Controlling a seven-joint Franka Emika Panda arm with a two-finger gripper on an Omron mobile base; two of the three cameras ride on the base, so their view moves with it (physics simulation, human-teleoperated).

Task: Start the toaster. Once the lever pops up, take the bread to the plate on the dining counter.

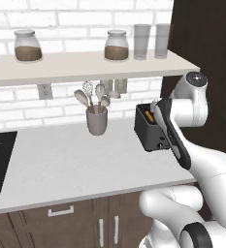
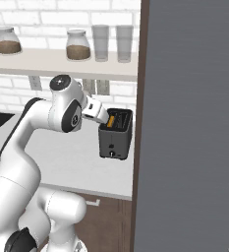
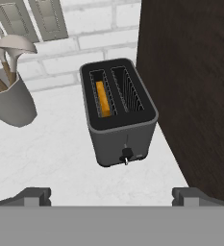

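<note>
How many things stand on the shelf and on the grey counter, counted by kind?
Jars with brown filling: 2
Empty glasses: 2
Utensil cup: 1
Toaster: 1
Total: 6

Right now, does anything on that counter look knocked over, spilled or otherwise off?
Nothing stands out. The toaster sits upright on the grey counter with the bread down in one slot, and the utensil cup stands upright beside it. No spills show.

Three views sharing the toaster (image 3: 120, 113)
</note>
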